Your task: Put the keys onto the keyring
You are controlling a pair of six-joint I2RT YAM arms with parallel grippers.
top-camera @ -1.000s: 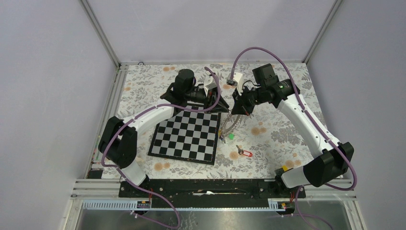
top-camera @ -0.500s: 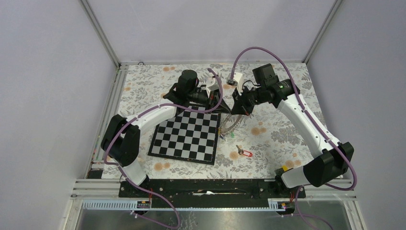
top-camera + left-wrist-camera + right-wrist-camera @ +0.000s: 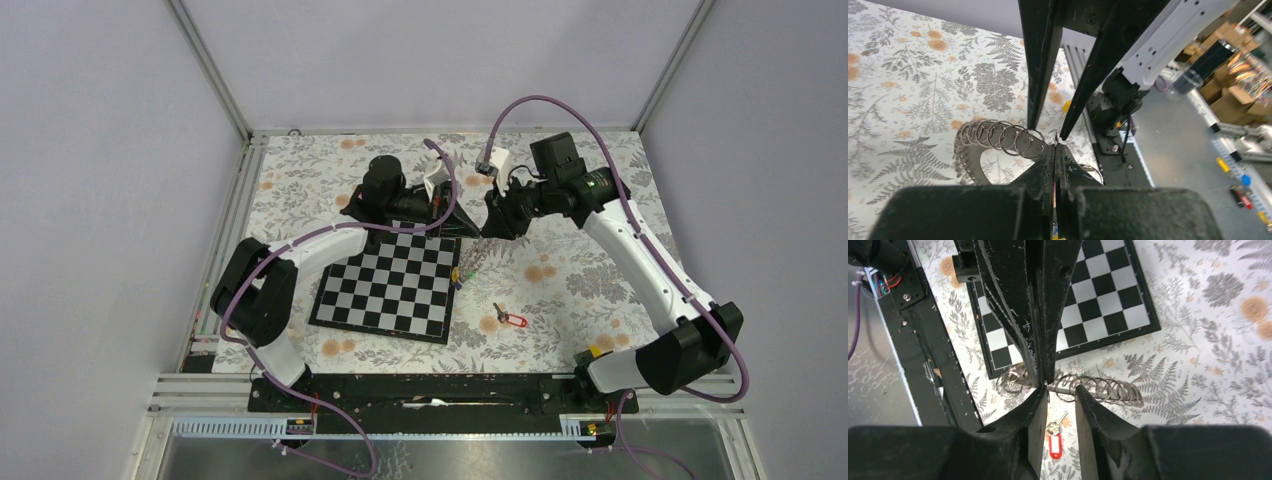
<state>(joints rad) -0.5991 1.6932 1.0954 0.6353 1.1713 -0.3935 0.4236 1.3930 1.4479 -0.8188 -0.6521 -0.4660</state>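
Observation:
The keyring [image 3: 471, 260] is a grey wire coil pulled out into a chain of loops [image 3: 995, 139], hanging just right of the chessboard. My left gripper [image 3: 460, 231] is shut on one end of the keyring's wire, jaws pressed together [image 3: 1055, 146]. My right gripper [image 3: 487, 230] faces it tip to tip and stands open [image 3: 1062, 392], its fingers [image 3: 1035, 65] straddling the coil [image 3: 1108, 388] without pinching it. Keys with green and yellow tags [image 3: 455, 276] hang at the coil's lower end. A key with a red tag [image 3: 511, 320] lies loose on the cloth, seen between my right fingers [image 3: 1054, 444].
The chessboard [image 3: 390, 285] lies flat on the floral cloth, left of the grippers. Metal rails run along the table's left side and front edge [image 3: 400, 385]. Both arms reach toward the far middle of the table.
My left gripper has closed onto the keyring's end. My right gripper, shut before, has opened and let go of it. The coil and its hanging keys have swung slightly left.

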